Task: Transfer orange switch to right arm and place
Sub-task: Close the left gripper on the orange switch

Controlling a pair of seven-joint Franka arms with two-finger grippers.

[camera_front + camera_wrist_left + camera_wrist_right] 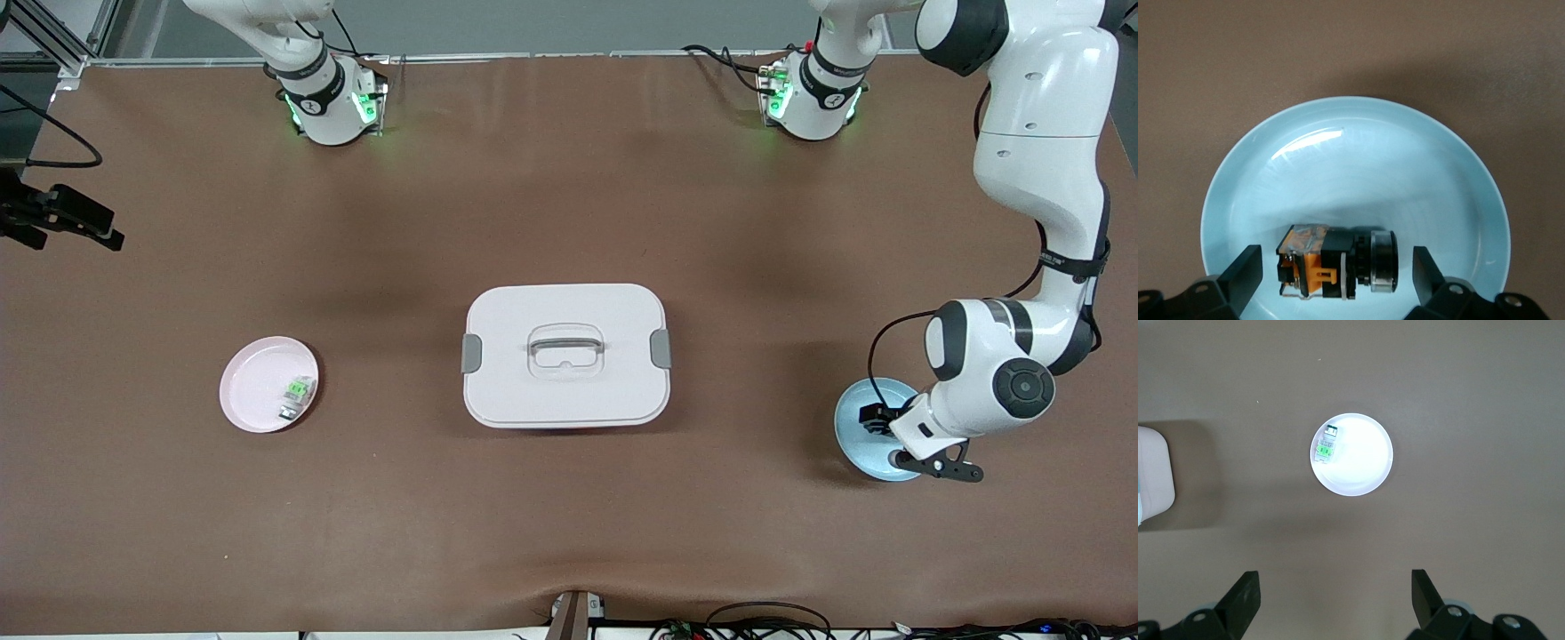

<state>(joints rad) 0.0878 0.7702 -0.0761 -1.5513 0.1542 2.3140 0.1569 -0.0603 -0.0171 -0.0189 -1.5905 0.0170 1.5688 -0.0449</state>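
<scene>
The left pincer (pixel 1337 277) is low over the blue plate (pixel 1271 173) at the left arm's end of the table (pixel 569 516), its fingers spread either side of the orange switch (pixel 1331 262) lying in it, not touching. The right pincer (pixel 1335 600) hangs open, high over the pink plate (pixel 1368 463).
</scene>
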